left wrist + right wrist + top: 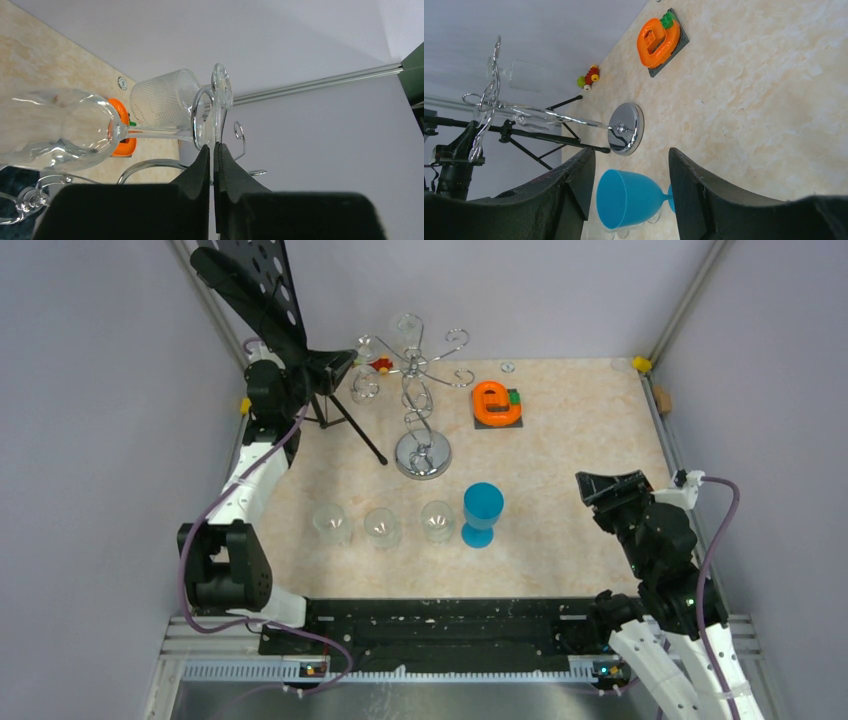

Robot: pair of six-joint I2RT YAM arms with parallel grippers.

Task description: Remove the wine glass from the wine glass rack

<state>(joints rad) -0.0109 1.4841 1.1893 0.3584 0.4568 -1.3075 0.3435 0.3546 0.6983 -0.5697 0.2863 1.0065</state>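
Observation:
The chrome wine glass rack (421, 405) stands at the back middle of the table on its round mirrored base. A clear wine glass (365, 388) hangs from its left hook arm. My left gripper (345, 364) is at that arm. In the left wrist view it (214, 148) is shut on the edge of the glass's foot (220, 92); the bowl (55, 127) lies to the left and the rack's wire curl (195, 122) circles the stem. A second, patterned glass (162, 100) hangs behind. My right gripper (607, 502) is open and empty at the right, far from the rack (624, 129).
A black tripod music stand (255, 290) rises at the back left, beside my left arm. Three clear glasses (382, 527) and a blue goblet (482, 512) stand in a row at the front. An orange block on a dark plate (496, 403) lies right of the rack.

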